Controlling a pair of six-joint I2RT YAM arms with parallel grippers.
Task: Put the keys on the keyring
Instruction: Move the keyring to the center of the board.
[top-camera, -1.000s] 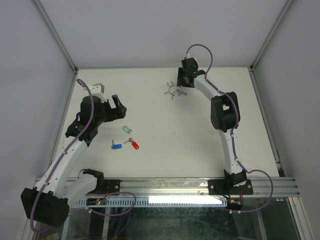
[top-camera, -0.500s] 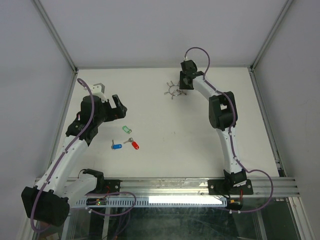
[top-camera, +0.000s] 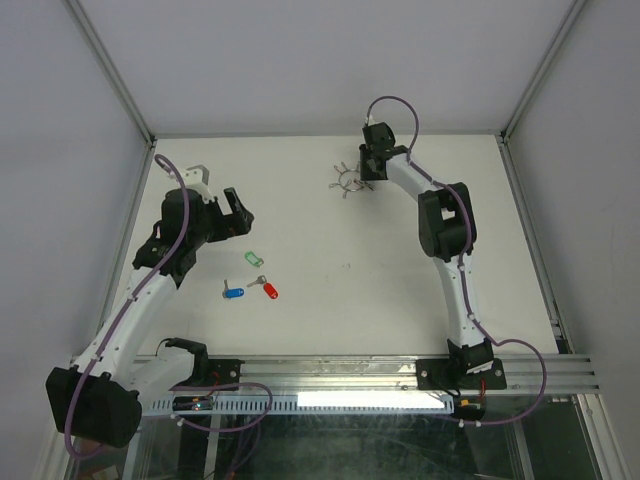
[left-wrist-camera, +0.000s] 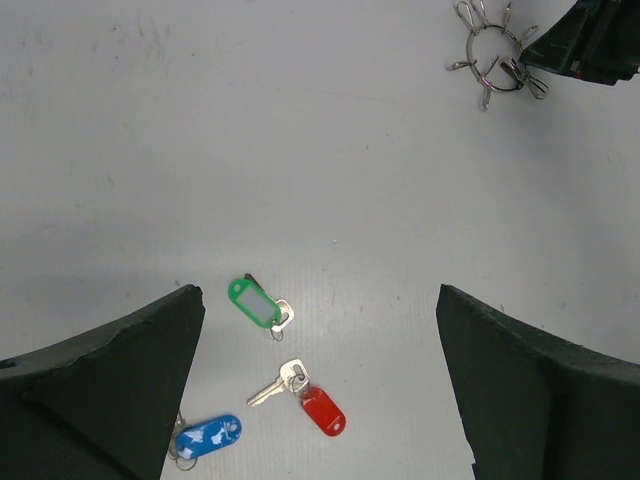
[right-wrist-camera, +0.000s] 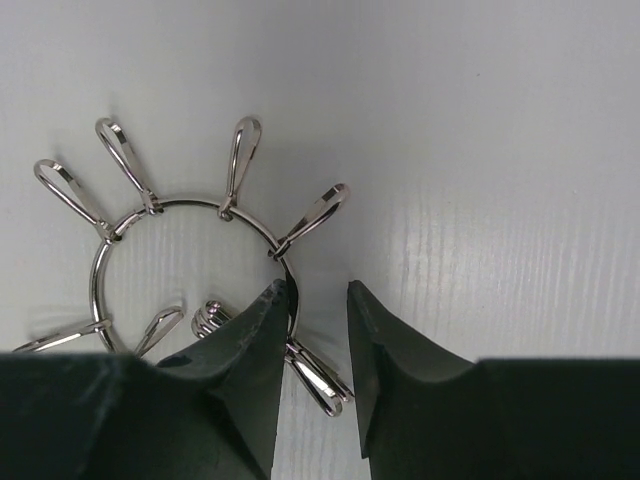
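Note:
The keyring (top-camera: 347, 181), a thin silver ring with several clips fanned around it, lies on the white table at the back; it also shows in the left wrist view (left-wrist-camera: 493, 58). In the right wrist view the ring wire (right-wrist-camera: 190, 198) runs down between my right gripper's (right-wrist-camera: 317, 288) fingers. The left finger touches the wire and a gap is left to the right finger. The green key (left-wrist-camera: 255, 303), red key (left-wrist-camera: 323, 410) and blue key (left-wrist-camera: 208, 437) lie loose on the table. My left gripper (left-wrist-camera: 317, 295) hovers wide open and empty above them.
The table (top-camera: 400, 250) is white with grey walls and metal posts around it. A small metal bracket (top-camera: 197, 171) is part of the mount on top of my left gripper. The right arm (top-camera: 445, 225) reaches along the right side to the back.
My right gripper has narrowed and dropped onto the right side of the keyring. The left arm has barely shifted; the keys have not moved.

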